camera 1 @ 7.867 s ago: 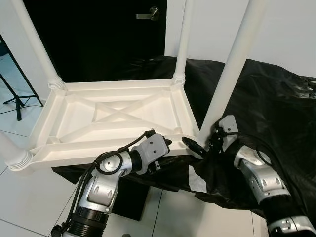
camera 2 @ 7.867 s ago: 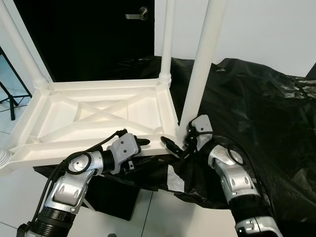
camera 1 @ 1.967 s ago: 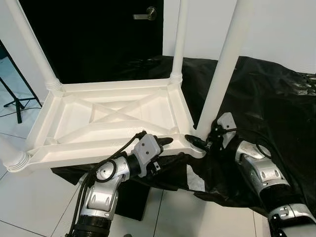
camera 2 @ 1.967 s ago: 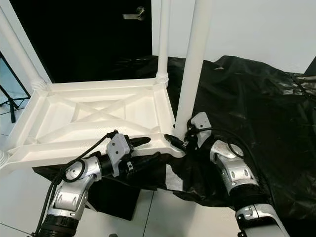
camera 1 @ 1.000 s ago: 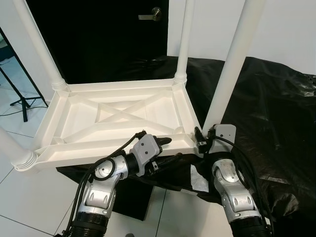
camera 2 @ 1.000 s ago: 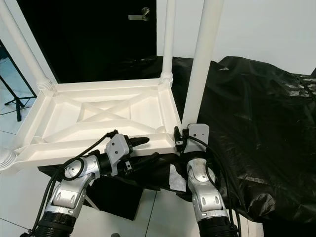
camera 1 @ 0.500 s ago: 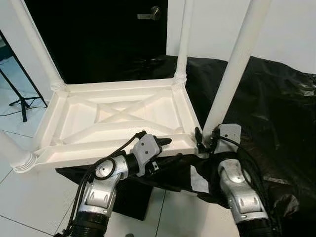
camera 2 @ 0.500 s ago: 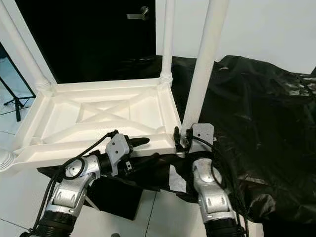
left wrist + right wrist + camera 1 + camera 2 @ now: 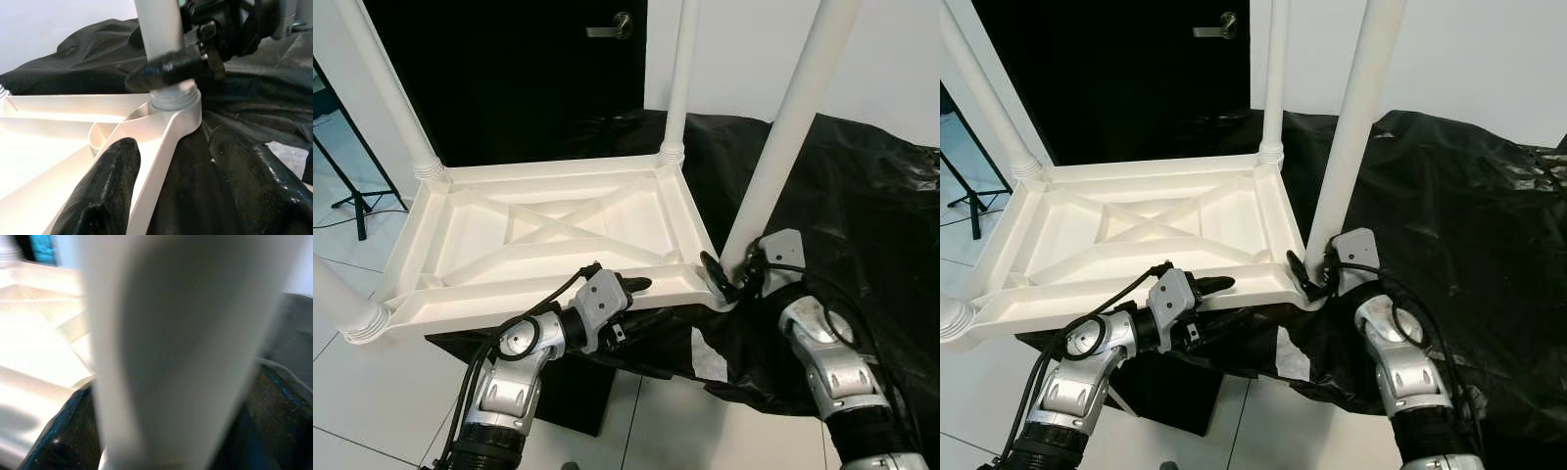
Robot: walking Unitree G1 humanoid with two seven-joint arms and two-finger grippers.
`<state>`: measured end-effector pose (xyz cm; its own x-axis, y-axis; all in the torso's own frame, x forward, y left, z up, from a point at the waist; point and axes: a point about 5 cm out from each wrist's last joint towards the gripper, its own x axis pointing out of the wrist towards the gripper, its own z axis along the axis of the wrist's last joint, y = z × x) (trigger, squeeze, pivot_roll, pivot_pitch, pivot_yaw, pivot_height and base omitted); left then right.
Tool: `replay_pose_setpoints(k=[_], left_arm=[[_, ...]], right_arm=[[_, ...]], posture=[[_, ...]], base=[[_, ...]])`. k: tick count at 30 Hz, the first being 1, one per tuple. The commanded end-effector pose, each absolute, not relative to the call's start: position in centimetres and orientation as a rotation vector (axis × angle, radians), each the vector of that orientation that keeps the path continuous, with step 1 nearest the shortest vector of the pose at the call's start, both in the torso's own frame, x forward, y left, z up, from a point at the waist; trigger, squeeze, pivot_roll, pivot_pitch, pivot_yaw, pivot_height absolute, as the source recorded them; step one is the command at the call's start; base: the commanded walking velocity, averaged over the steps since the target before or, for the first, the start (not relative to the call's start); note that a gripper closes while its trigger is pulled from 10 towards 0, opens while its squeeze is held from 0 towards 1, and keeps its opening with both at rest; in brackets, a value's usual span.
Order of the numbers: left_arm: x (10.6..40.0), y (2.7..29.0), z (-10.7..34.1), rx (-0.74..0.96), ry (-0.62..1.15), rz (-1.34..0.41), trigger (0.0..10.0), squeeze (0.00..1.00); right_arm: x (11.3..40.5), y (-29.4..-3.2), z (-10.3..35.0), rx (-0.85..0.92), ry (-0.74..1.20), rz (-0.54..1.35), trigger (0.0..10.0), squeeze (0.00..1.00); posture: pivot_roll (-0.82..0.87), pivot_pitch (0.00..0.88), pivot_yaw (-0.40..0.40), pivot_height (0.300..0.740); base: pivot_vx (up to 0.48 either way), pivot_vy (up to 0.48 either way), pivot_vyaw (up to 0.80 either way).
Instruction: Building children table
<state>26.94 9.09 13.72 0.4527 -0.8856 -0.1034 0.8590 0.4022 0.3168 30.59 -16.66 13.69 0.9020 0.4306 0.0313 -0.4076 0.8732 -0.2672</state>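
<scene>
The white table (image 9: 548, 235) lies upside down on a black sheet (image 9: 862, 206), its legs pointing up. The near right leg (image 9: 783, 137) stands in its corner socket, tilted slightly. The right gripper (image 9: 729, 279) is clamped around that leg's base, one finger on each side, its arm bent up from below. The left gripper (image 9: 631, 299) straddles the near rim (image 9: 509, 299), jaws apart, one finger (image 9: 105, 191) on the rim's inner side and one on the outer. A dark door (image 9: 529, 59) stands behind
</scene>
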Motion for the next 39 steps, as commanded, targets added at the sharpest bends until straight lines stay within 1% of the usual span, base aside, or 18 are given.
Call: replay_pose_setpoints(k=[1,4,5,6,7,15,20,23,25,28,30,32,33,35,38,39], left_arm=[[27.3,9.2,13.8,0.343,-0.091,-1.012,10.0,0.00],[27.4,9.3,13.8,0.345,-0.092,-1.010,10.0,0.00],[27.5,9.3,13.9,0.349,-0.096,-1.005,10.0,0.00],[27.5,9.3,13.9,0.349,-0.096,-1.005,10.0,0.00],[27.5,9.3,14.0,0.349,-0.098,-1.002,10.0,0.00],[27.0,9.4,13.8,0.346,-0.095,-0.989,10.0,0.00],[26.8,9.3,13.8,0.344,-0.093,-0.987,10.0,0.00],[26.9,9.3,13.8,0.344,-0.093,-0.987,10.0,0.00],[26.9,9.2,13.9,0.341,-0.097,-0.989,10.0,0.00],[26.9,9.2,13.9,0.340,-0.098,-0.990,10.0,0.00],[26.9,9.2,13.9,0.340,-0.099,-0.993,10.0,0.00],[26.9,9.2,13.9,0.340,-0.099,-0.993,10.0,0.00],[26.9,9.2,13.9,0.340,-0.098,-0.994,10.0,0.00],[26.9,9.2,13.9,0.340,-0.098,-0.994,10.0,0.00],[27.0,9.1,14.0,0.337,-0.098,-0.994,10.0,0.00],[27.0,9.1,14.0,0.337,-0.098,-0.994,10.0,0.00]], right_arm=[[31.0,-16.6,13.4,-0.267,-0.065,0.531,10.0,0.00],[31.2,-16.6,13.2,-0.268,-0.039,0.582,10.0,0.00],[31.5,-16.6,12.9,-0.281,-0.012,0.637,4.0,0.00],[31.5,-16.6,12.9,-0.281,-0.012,0.637,4.0,0.00],[31.6,-16.6,12.9,-0.280,-0.005,0.651,0.0,0.00],[31.6,-17.5,12.1,-0.276,0.037,0.670,0.0,0.00],[31.5,-18.1,11.6,-0.261,0.070,0.583,0.0,0.00],[31.4,-18.3,11.5,-0.250,0.068,0.563,0.0,0.00],[31.0,-18.1,11.5,-0.203,0.053,0.481,0.0,0.00],[30.8,-18.0,11.4,-0.179,0.046,0.434,0.0,0.00],[30.2,-17.5,11.3,-0.137,0.032,0.320,0.0,0.00],[30.2,-17.5,11.3,-0.137,0.032,0.320,0.0,0.00],[30.1,-17.3,11.1,-0.114,0.034,0.252,0.0,0.00],[30.1,-17.3,11.1,-0.114,0.034,0.252,0.0,0.00],[29.4,-16.0,10.6,-0.072,0.045,-0.023,0.0,0.00],[29.4,-16.0,10.6,-0.072,0.045,-0.023,0.0,0.00]], posture=[[0.00,0.000,-0.026,0.740],[0.00,0.000,-0.032,0.740],[0.01,0.000,-0.037,0.740],[0.01,0.000,-0.037,0.740],[0.02,0.000,-0.043,0.740],[0.03,0.000,-0.054,0.740],[0.03,0.000,-0.058,0.740],[0.03,0.000,-0.059,0.740],[0.02,0.000,-0.058,0.740],[0.02,0.000,-0.057,0.740],[0.01,0.000,-0.057,0.740],[0.01,0.000,-0.057,0.740],[0.01,0.000,-0.057,0.740],[0.01,0.000,-0.057,0.740],[0.00,0.000,-0.047,0.740],[0.00,0.000,-0.047,0.740]], base=[[0.000,0.000,0.00],[0.000,0.000,0.00],[0.000,0.000,0.00],[0.000,0.000,0.00],[0.000,0.000,0.00],[0.000,0.000,0.00],[0.000,0.000,0.00],[0.000,0.000,0.00],[0.000,0.000,0.00],[0.000,0.000,0.00],[0.000,0.000,0.00],[0.000,0.000,0.00],[0.000,0.000,0.00],[0.000,0.000,0.00],[0.000,0.000,0.00],[0.000,0.000,0.00]])
